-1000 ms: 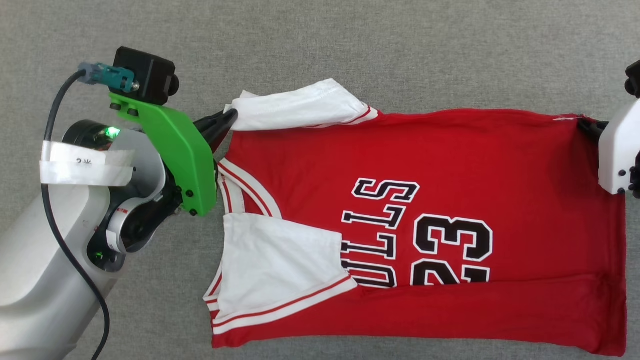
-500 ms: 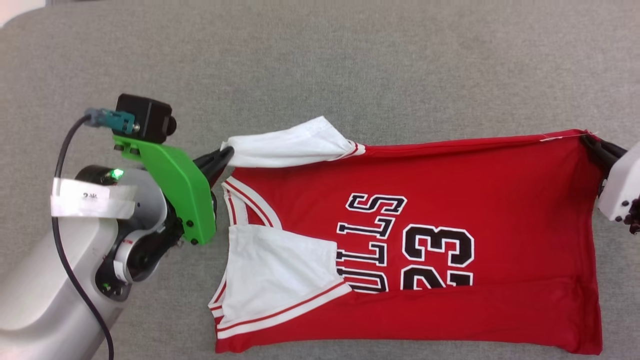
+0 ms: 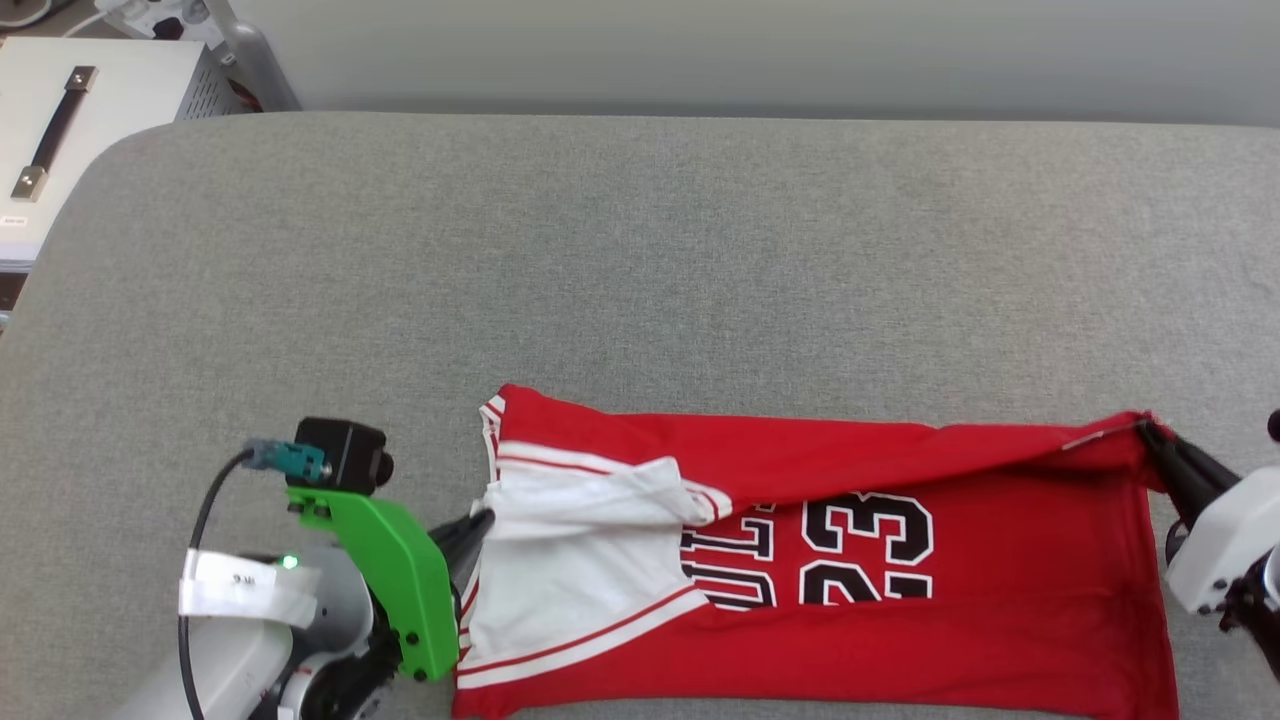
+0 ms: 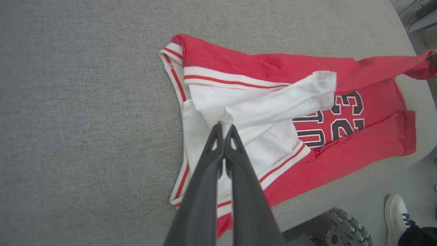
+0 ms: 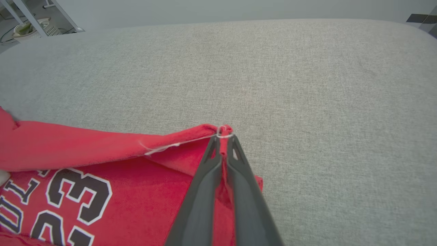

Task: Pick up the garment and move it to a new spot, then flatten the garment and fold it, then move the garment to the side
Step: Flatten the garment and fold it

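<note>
You've got a wide grey fabric-covered tabletop [image 3: 640, 250] w/ plenty of bare room on the far side. The red sports jersey with white sleeves, striped trim and black "23" [image 3: 900, 640] lies along the near edge, collar end to your left, hem to your right, chest print up. Its far long edge is raised and doubled toward you, so a red flap hides the top of the lettering. That looks like the fold step, approx. halfway thru this fold.

The white far-side sleeve [image 4: 283, 102] stretches across the chest, held off the cloth under it. Left gripper [image 4: 224, 125]: jaws pinched tight on the end of that sleeve. Right gripper [image 5: 223, 134]: jaws pinched tight on the far hem corner, w/ a loose white thread trailing from the tips.

Both ends are gripped so the edge comes over as one straight line, no sag mid-span. Next you'd prob. lay that edge level w/ the near one before letting go. Uneven pull could skew the crease.
</note>
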Robot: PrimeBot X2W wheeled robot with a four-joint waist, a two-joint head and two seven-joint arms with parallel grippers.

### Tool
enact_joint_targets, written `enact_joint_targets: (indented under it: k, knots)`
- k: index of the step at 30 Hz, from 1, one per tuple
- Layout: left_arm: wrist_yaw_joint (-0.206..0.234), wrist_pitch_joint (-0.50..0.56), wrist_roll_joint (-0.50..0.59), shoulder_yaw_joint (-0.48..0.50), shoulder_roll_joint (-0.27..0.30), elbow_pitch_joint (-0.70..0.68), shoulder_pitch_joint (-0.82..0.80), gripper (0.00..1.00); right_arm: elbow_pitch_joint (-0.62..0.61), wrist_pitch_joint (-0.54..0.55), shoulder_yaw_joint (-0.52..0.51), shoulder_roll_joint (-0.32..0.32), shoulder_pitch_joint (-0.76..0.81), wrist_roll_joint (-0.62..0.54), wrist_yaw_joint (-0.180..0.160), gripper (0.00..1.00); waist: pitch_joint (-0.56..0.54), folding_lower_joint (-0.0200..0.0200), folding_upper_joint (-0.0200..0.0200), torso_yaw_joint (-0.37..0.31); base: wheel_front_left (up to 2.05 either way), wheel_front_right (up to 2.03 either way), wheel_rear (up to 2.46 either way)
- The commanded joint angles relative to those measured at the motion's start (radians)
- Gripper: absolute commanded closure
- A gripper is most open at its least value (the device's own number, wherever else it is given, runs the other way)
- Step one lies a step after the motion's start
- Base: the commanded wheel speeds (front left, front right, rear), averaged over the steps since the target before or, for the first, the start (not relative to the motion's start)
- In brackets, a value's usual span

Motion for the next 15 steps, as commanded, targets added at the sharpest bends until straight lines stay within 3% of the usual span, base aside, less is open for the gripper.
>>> enact_joint_targets:
  k: [1,15]
  knots:
    - [0.006,-0.008,-0.005,-0.003,-0.003,0.002,0.028,1.00,-0.013,-0.003,-0.002,0.005,0.030,0.010,-0.001,1.00,-0.008,0.0001,0.0000,0.000,0.00,0.00,0.00]
    - [-0.007,0.002,0.010,-0.066,-0.005,0.085,0.091,1.00,-0.076,0.079,0.074,-0.065,0.154,-0.009,-0.001,1.00,-0.016,0.0001,0.0000,-0.014,0.00,0.00,0.00]
